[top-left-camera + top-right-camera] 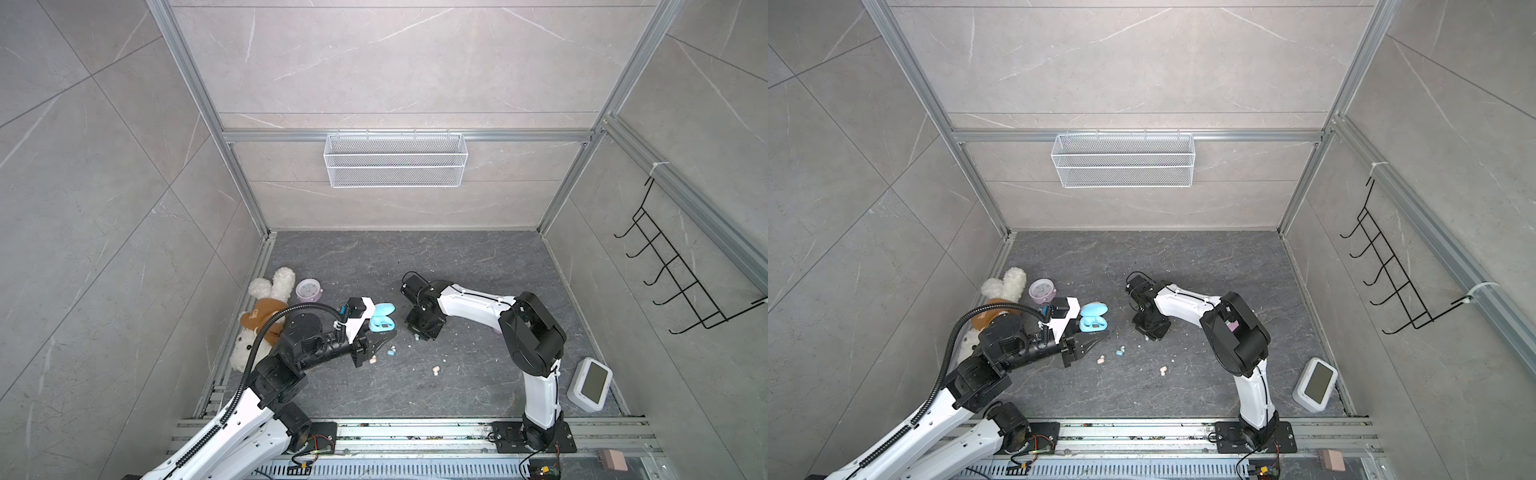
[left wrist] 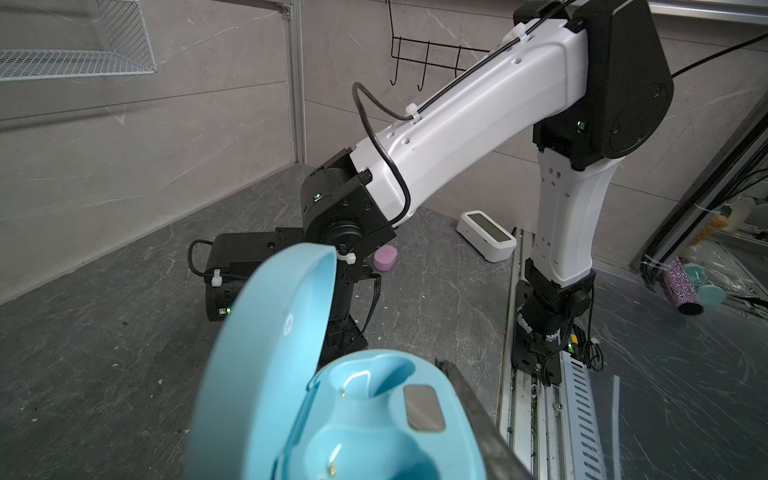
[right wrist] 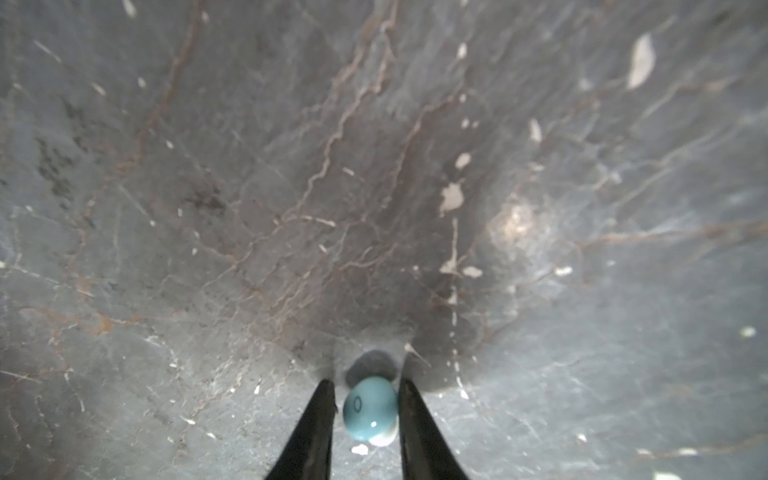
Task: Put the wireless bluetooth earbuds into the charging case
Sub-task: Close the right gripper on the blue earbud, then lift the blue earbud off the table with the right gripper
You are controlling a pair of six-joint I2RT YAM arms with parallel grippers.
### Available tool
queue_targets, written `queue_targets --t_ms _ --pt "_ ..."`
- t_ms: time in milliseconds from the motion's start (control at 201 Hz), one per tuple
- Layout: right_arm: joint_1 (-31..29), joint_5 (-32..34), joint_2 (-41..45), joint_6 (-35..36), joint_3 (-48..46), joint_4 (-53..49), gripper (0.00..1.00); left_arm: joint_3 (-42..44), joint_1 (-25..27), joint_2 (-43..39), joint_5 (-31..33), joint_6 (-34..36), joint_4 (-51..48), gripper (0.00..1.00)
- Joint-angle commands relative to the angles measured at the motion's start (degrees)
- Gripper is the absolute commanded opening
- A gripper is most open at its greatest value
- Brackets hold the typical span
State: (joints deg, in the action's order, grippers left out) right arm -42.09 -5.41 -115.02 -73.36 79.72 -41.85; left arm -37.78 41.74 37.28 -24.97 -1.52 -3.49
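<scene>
The dark grey veined tabletop (image 1: 457, 270) I work on bears a plush rabbit (image 1: 266, 320), a lilac alarm clock (image 1: 309, 289), a white digital clock (image 1: 590, 384), a lilac case (image 2: 385, 257), a peach-pink earbud (image 1: 372, 360) beside a light blue earbud (image 1: 391, 352), another peach-pink bud (image 1: 435, 370) apart, and scattered white specks (image 3: 451, 197)
</scene>
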Motion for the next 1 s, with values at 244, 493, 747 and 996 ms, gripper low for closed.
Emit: queue_targets --t_ms 244,493,747,996 --pt "1.23 1.19 -0.17 -1.95 -2.84 1.25 0.31 -0.89 -0.34 0.34 -0.3 0.33 0.85 0.27" --pt "1.47 1.28 -0.62 -2.14 -2.71 0.27 0.28 -0.95 -0.34 0.52 -0.34 0.46 0.85 0.27" --pt "1.55 0.02 -2.21 -0.96 -1.69 -0.2 0.22 -1.05 -0.34 0.74 -0.26 0.64 0.69 0.27" --pt "1.59 -0.83 -2.14 0.71 -1.59 -1.93 0.18 -1.07 -0.42 0.69 -0.22 0.77 0.36 0.27"
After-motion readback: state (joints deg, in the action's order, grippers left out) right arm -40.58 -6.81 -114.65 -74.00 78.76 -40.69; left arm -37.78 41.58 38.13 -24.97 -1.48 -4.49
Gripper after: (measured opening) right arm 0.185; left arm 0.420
